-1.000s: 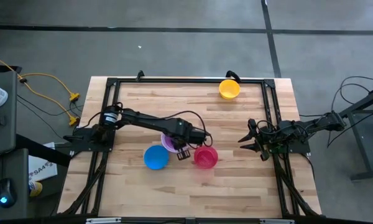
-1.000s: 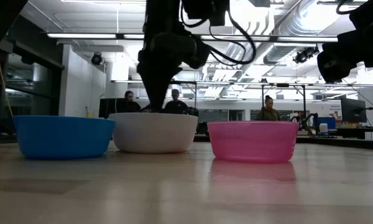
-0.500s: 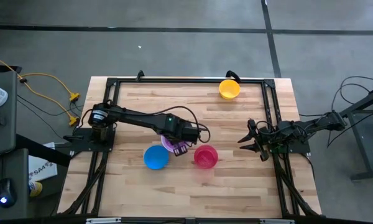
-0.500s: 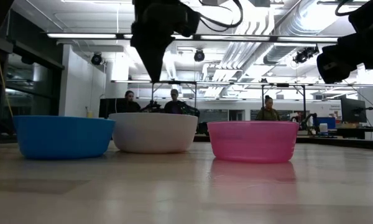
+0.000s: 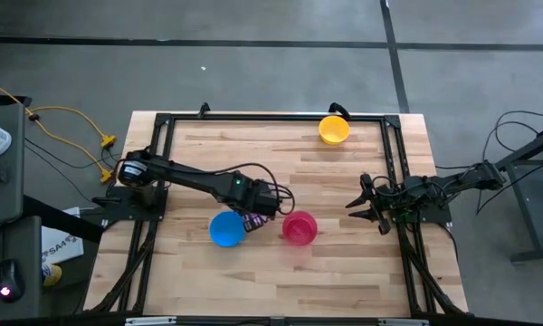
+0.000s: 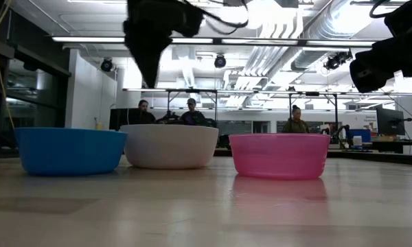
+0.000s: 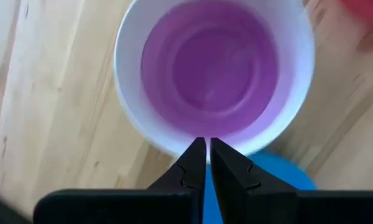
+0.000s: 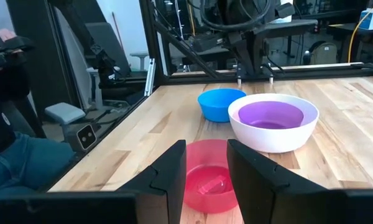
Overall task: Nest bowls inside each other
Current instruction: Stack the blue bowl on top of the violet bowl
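hovering above the white bowl (image 7: 214,74), the left gripper (image 7: 206,163) has its two dark fingers (image 7: 193,168) pressed nearly together, only a thin slit between the tips, nothing held. wrist view looks straight down into the bowl: purple bowl (image 7: 210,65) sits nested inside the white one, white rim showing all round it. fingertips line up over the white rim's near edge, raised clear of it in the low view.

high view: left arm reaches from the table's left side to mid-table, its gripper (image 5: 253,220) covering most of the white-and-purple pair. blue bowl (image 5: 226,229) just beside that pair on the left, red bowl (image 5: 299,228) just beside on the right. yellow-orange bowl (image 5: 334,129) alone near the far edge of the wooden table (image 5: 281,281), well apart from the others.

low view: blue bowl (image 6: 69,149), white bowl (image 6: 169,145) and red bowl (image 6: 279,155) stand upright in a row, blue overlapping white, whether they touch i cannot tell. people sit at desks in the room behind.

right gripper (image 8: 206,168) waits at the table's right side, fingers parted, empty; between them the red bowl (image 8: 210,183) shows, with the blue bowl (image 8: 221,102) and the nested pair beyond.
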